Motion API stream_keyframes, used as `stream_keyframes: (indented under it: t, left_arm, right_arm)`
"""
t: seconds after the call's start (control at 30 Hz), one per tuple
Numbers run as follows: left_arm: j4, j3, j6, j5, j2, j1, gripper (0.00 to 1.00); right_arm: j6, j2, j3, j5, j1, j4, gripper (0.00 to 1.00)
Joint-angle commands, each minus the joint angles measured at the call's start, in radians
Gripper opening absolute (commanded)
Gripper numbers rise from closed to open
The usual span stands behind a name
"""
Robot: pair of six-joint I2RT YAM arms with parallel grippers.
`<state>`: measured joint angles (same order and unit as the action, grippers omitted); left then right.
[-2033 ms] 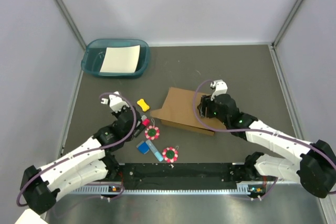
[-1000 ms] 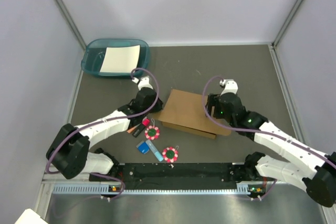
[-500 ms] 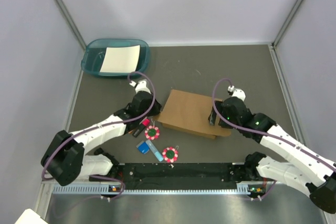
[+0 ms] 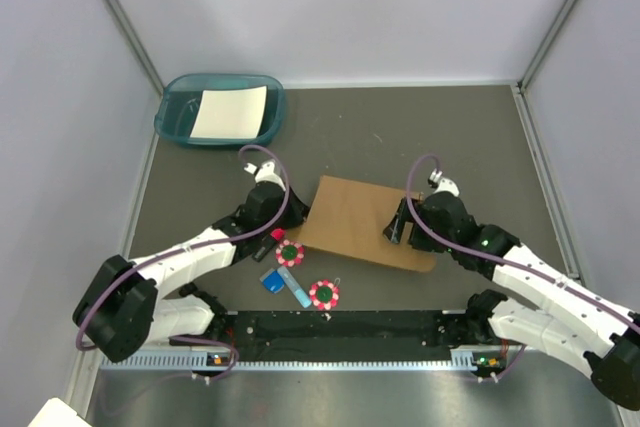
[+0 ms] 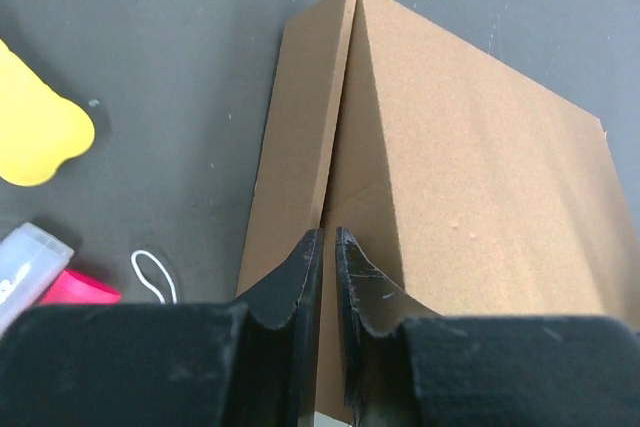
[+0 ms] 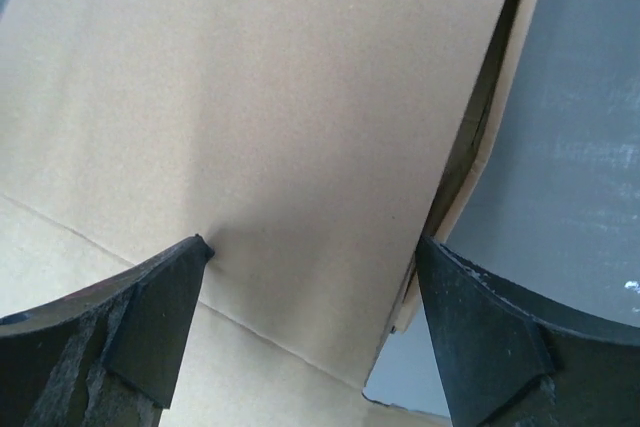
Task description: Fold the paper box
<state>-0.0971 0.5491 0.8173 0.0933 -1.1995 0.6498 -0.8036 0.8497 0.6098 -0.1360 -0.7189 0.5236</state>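
Box (image 4: 350, 222) is lying in the middle of the bench (image 4: 450, 137), slightly toward the near edge, doubled over so a top panel is resting on a lower one; left gripper (image 5: 327, 239) is sitting low at the box's left edge, jaws narrow and clamped on the raised fold line there, seemingly pinching that ridge so the sheet is anchored and the crease is being sharpened; right gripper (image 6: 310, 244) is hovering over the top panel near the box's right edge, jaws spread wide and holding nothing, one finger (image 6: 150, 317) over the panel and the other (image 6: 490, 337) out past its edge, so it is looking set for pressing the panel flat rather than grabbing; the panel's right edge is gaping a little off the layer below, so the fold is not seated yet; judging the task as partway, flaps not tucked; risk is the sheet sliding if the left pinch is slipping; yellow piece (image 5: 35, 132) and small bits (image 4: 290, 253) are lying just left of the box, apart from it; tray (image 4: 172, 117) with white sheet (image 4: 230, 112) is sitting at the far-left corner, well apart, playing no part.
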Motion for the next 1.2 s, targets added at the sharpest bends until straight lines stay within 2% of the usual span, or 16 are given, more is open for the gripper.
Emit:
stream_keyframes:
  t: [0.0, 0.13, 0.37, 0.5, 0.87, 0.93, 1.03, 1.07, 1.17]
  left_arm:
    - [-0.061, -0.037, 0.040, -0.078, 0.011, 0.010, 0.15]
    - [-0.082, -0.048, 0.065, -0.089, 0.014, 0.011, 0.15]
    - [-0.079, -0.055, 0.063, -0.089, 0.020, 0.011, 0.15]
    - [-0.124, -0.084, 0.097, -0.182, 0.020, 0.011, 0.12]
    - [-0.171, -0.121, 0.145, -0.279, -0.034, 0.011, 0.10]
    - [-0.130, -0.117, 0.120, -0.236, -0.028, 0.011, 0.13]
    - [0.028, -0.094, 0.065, -0.085, 0.015, 0.011, 0.18]
    - [0.092, -0.075, 0.051, 0.037, 0.031, 0.011, 0.20]
    - [0.190, -0.046, 0.005, 0.176, 0.098, 0.010, 0.25]
  right_arm:
    - [-0.046, -0.001, -0.064, 0.118, -0.013, -0.059, 0.85]
    - [-0.060, 0.015, -0.068, 0.125, -0.013, -0.066, 0.85]
    - [-0.028, -0.051, -0.048, 0.036, -0.011, -0.008, 0.84]
    - [-0.016, -0.031, -0.045, 0.027, -0.013, 0.000, 0.84]
    - [-0.011, 0.006, -0.045, 0.016, -0.014, -0.007, 0.82]
    - [-0.005, 0.000, -0.042, 0.010, -0.013, -0.004, 0.82]
    - [0.009, -0.026, -0.018, -0.010, -0.013, 0.029, 0.82]
    - [0.017, -0.032, -0.007, -0.020, -0.011, 0.042, 0.83]
    - [0.058, -0.051, 0.062, -0.072, -0.011, 0.128, 0.84]
